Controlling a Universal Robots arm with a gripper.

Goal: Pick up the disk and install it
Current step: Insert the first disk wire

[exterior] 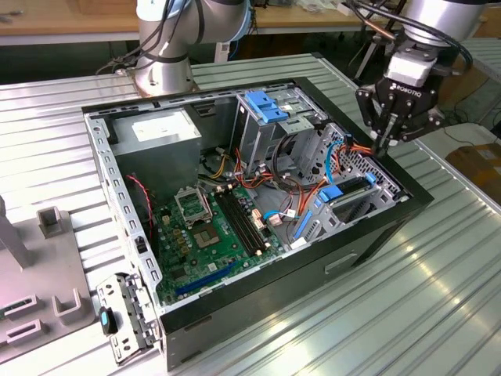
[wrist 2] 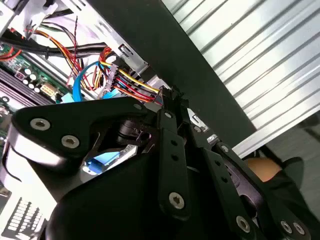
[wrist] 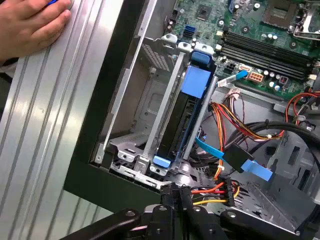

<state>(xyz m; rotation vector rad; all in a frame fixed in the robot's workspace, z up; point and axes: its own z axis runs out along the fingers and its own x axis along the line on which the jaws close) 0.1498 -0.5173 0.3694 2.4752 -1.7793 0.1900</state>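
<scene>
The hand (exterior: 384, 146) hovered with a cable connector between its fingers, over the case's (exterior: 368, 235) cage where the disk (wrist: 179, 127) sat slotted.

End effector (exterior: 382, 146) at the exterior view's upper right, pointing straight down from the wrist, fingers pinched on a cable connector.

Place: a robotics lab or workshop
Signs: an opened computer case (exterior: 235, 235) is laid on a ribbed metal surface (exterior: 438, 282); wooden benches (exterior: 63, 16) and cardboard boxes (exterior: 477, 160) are seen behind
</scene>
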